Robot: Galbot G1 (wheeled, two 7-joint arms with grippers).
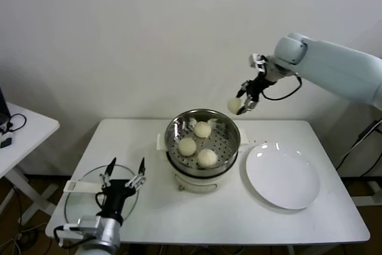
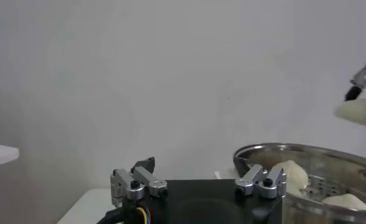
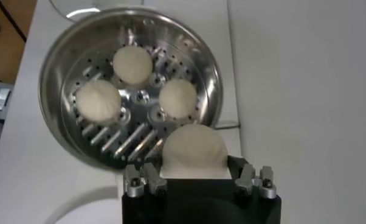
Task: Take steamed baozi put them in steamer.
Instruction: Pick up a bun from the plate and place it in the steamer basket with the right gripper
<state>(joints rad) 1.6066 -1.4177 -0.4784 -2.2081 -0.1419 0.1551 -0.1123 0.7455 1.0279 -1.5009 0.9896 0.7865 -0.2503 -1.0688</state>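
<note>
In the right wrist view, the right tool [image 3: 195, 176] is covering the lower part of the held baozi [image 3: 192, 149], and its own body is running off the picture's edge. The steamer [image 3: 61, 55] is hiding its white base there. In the left wrist view, the steamer [image 2: 317, 152] is being cut off toward 3 o'clock. In the head view, the glass lid [image 1: 80, 192] is lying partly hidden under the left tool [image 1: 125, 171], and the tabletop's front edge is inside the picture.
</note>
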